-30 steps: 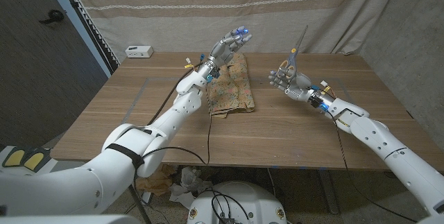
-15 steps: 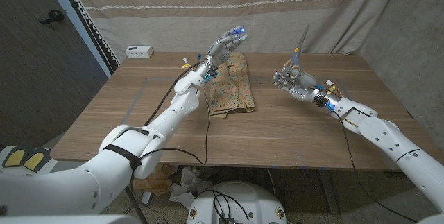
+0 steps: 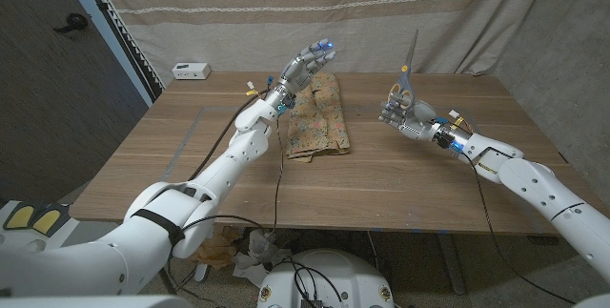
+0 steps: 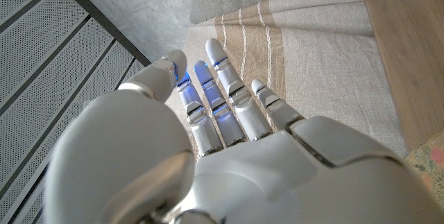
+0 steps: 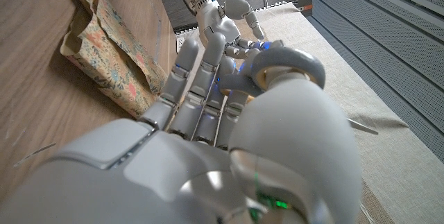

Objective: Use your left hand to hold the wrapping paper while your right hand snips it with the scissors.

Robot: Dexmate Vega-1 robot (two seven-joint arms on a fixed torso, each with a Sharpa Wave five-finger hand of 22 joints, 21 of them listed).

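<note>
1. We see the wrapping paper (image 3: 320, 116) lying folded on the wooden table (image 3: 400, 189), toward the far middle, its floral pattern facing up. Its near edge is ragged and slightly lifted, and its far end lies close to the curtain (image 3: 381, 22) at the table's back edge.

2. Our left hand (image 3: 307, 63) is raised in the air above the far left part of the paper, fingers spread and straight, holding nothing. In the left wrist view the left hand (image 4: 229, 148) reaches toward the striped curtain (image 4: 312, 50) with its fingers extended and apart.

3. Our right hand (image 3: 396, 110) is raised to the right of the paper and well apart from it, its thumb and fingers through the handles of the scissors (image 3: 408, 65). The blades point up toward the curtain.

4. In the right wrist view the right hand (image 5: 229, 134) has a grey scissors loop (image 5: 281, 68) around its thumb, with the paper (image 5: 107, 44) on the wood beyond.

5. Bare wood lies between the paper's right edge and the right hand, and more across the near half of the table.

6. A small white box (image 3: 191, 70) sits at the far left corner, away from both hands.
</note>
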